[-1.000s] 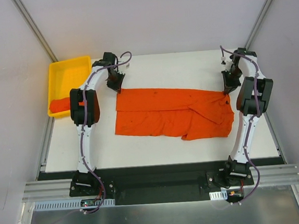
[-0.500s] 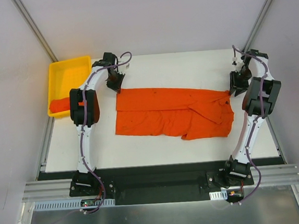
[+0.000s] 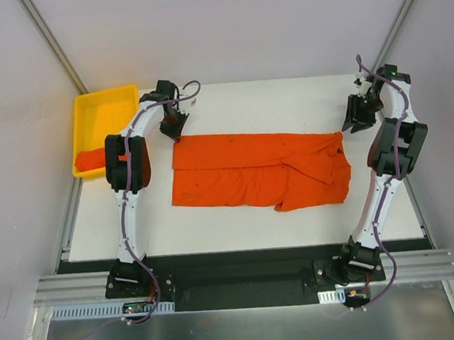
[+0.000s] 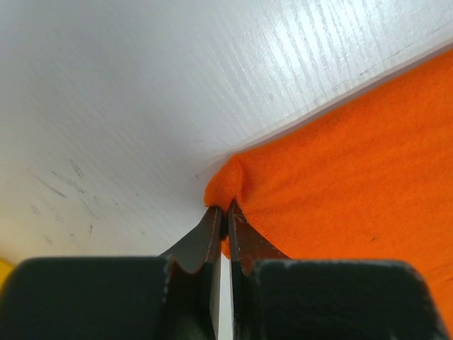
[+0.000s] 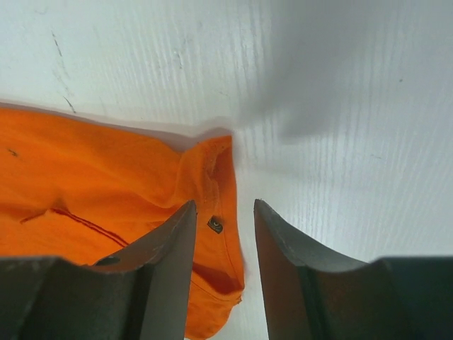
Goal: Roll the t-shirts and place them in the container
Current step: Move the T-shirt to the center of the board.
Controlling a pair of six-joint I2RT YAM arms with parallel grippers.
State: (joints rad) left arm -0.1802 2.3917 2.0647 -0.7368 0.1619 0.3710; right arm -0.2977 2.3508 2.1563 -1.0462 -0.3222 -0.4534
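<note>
An orange t-shirt [image 3: 259, 171], folded into a long band, lies flat across the white table [image 3: 261, 103]. My left gripper [image 3: 176, 135] is at the band's far left corner, shut on that corner of the t-shirt [image 4: 233, 180]; the pinch shows in the left wrist view at the left gripper [image 4: 225, 212]. My right gripper [image 3: 353, 124] hovers just off the band's right end, apart from the cloth. In the right wrist view the right gripper [image 5: 224, 207] is open, with the t-shirt's collar end [image 5: 106, 184] lying below it. A second orange t-shirt [image 3: 91, 159] sits bunched in the tray.
A yellow plastic tray [image 3: 107, 113] stands on the table's far left corner. Slanted metal frame posts [image 3: 49, 42] rise at both back corners. The table's right edge [image 3: 410, 194] runs close beside the right arm.
My right gripper has opened, let go of the t-shirt's right end and drawn back to the right and away. The freed end has settled flat. The left gripper has stayed shut on its corner.
</note>
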